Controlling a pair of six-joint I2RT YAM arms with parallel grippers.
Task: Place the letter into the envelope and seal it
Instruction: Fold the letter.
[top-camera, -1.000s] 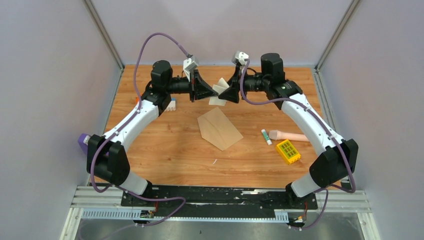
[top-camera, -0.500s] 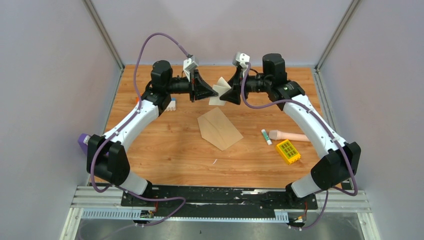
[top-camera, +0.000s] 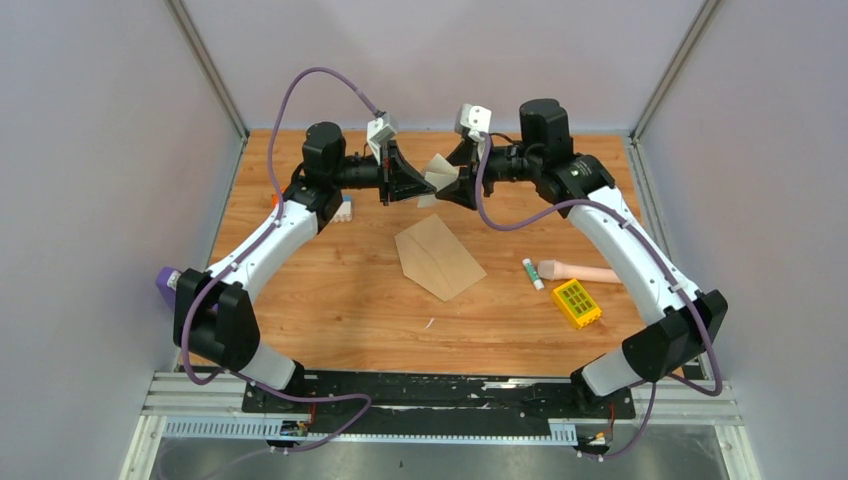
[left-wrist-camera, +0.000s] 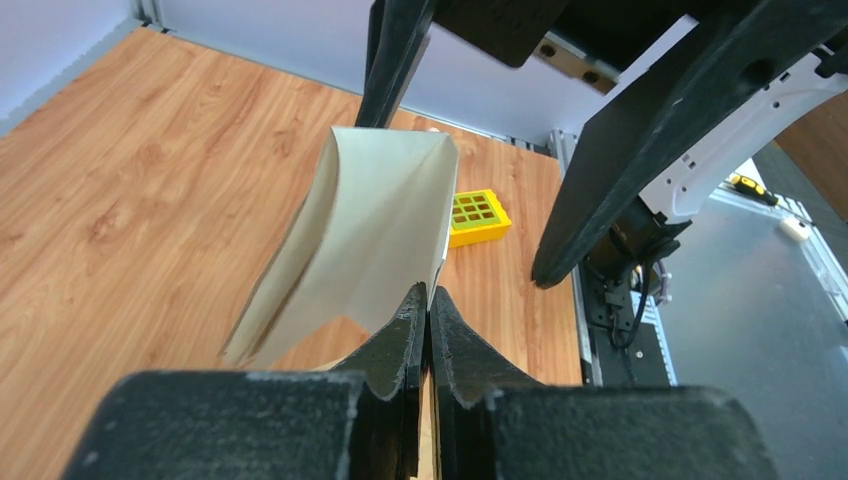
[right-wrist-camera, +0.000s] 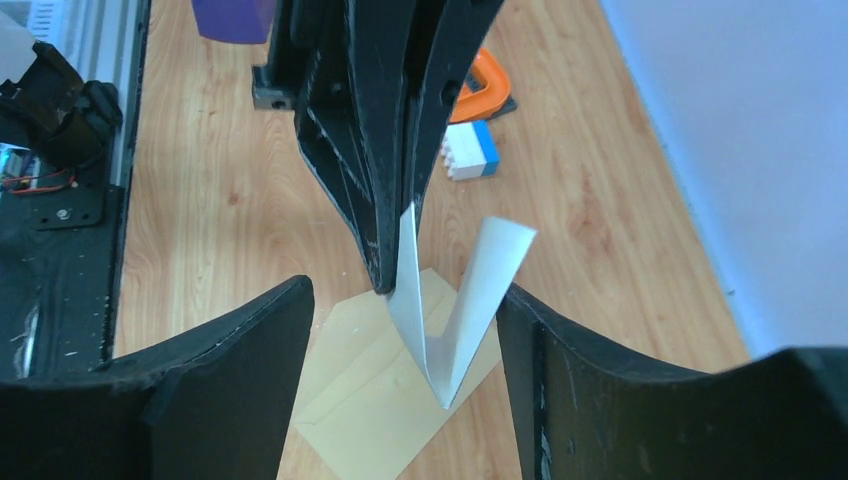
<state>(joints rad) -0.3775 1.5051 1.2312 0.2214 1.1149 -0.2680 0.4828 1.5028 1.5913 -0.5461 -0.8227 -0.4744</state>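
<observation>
The letter hangs in the air over the back of the table, folded into a V. My left gripper is shut on one edge of it; in the left wrist view the paper rises from the closed tips. My right gripper faces it from the right and stands open. Its fingers straddle the folded sheet in the right wrist view, without clamping it. The envelope lies flat on the wood below, also seen under the letter.
To the right lie a glue stick, a pink handle and a yellow box. A white-blue block sits by the left arm, with an orange clamp nearby. A purple object sits at the left edge.
My right gripper's jaws have spread apart and let go of the letter, and that arm has moved slightly up. The left gripper still holds the sheet.
</observation>
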